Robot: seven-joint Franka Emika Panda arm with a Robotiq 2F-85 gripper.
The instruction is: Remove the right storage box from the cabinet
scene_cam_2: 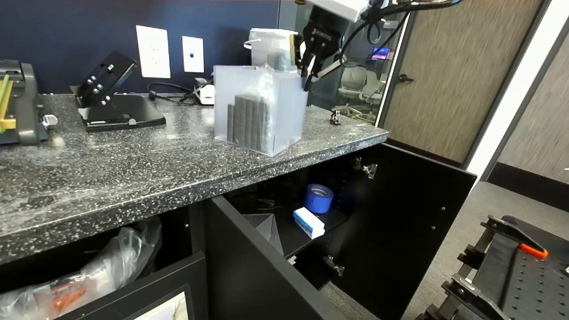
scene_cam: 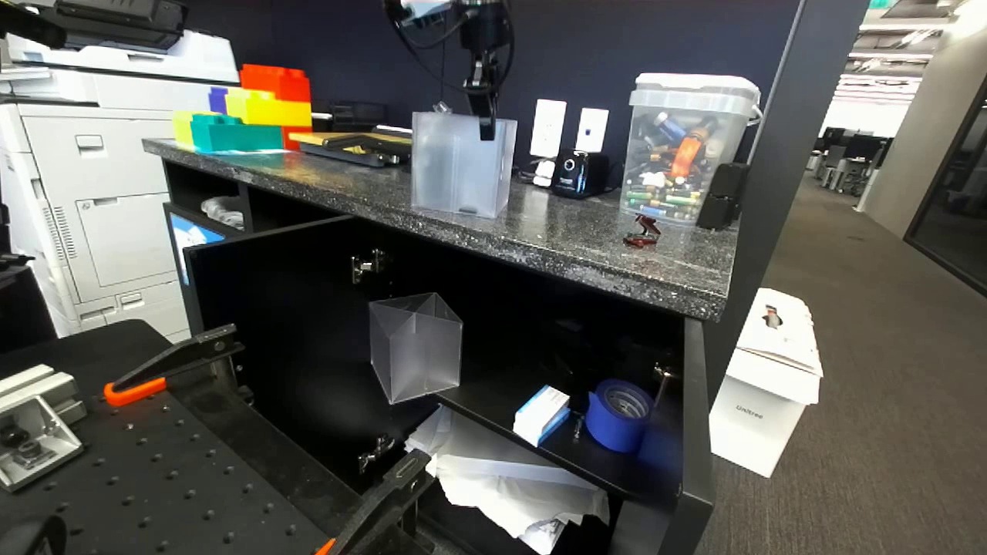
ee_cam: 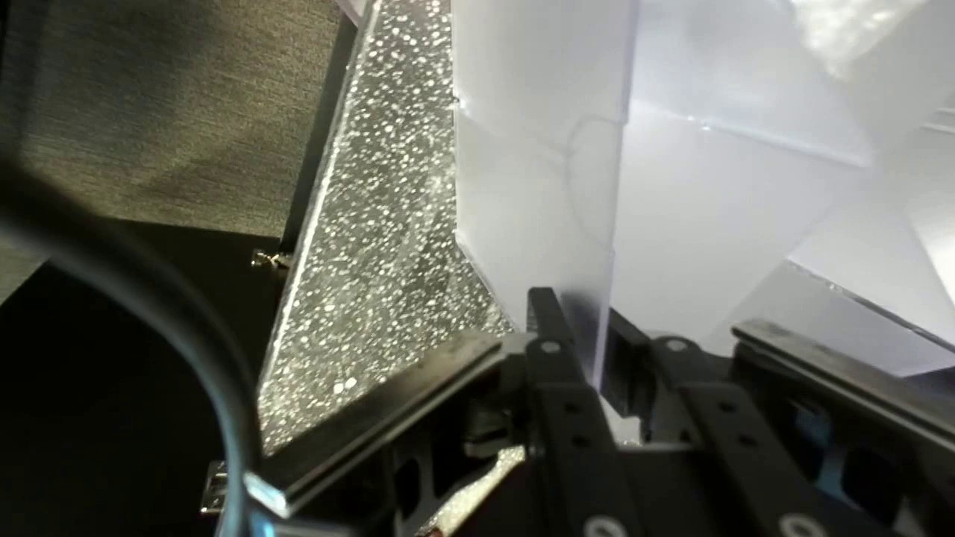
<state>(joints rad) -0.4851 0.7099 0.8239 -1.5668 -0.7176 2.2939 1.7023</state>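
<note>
We find the right storage box (scene_cam: pixel 455 173), a frosted whitish translucent plastic box of rectangular shape, upright on top of the large black cabinet (scene_cam: pixel 540 250), near the front edge of its grey speckled stone-look countertop (scene_cam_2: pixel 146 164). Through its wall, in an exterior view, we make out upright grey slabs (scene_cam_2: pixel 246 122) and crinkled clear plastic film (scene_cam_2: pixel 265 86). Our black two-fingered gripper (ee_cam: pixel 589 328) is narrow, pinching the top of one side wall: in the wrist view we see one finger outside the box and one inside. Below, both black doors (scene_cam_2: pixel 400 222) stand swung out. A near-identical frosted translucent box (scene_cam: pixel 416 351) sits toward the left of the dark inner shelf (scene_cam: pixel 493 389) in an exterior view, well apart from the gripper. On that shelf we also note a small white-and-blue carton (scene_cam: pixel 541 415) near a thick roll of blue tape (scene_cam: pixel 613 432). Crumpled white sheeting (scene_cam: pixel 493 470) lies under the shelf. On the countertop, a small dark red object (scene_cam: pixel 641 231) lies in front of a translucent lidded bucket (scene_cam: pixel 655 196) full of colourful small items.
</note>
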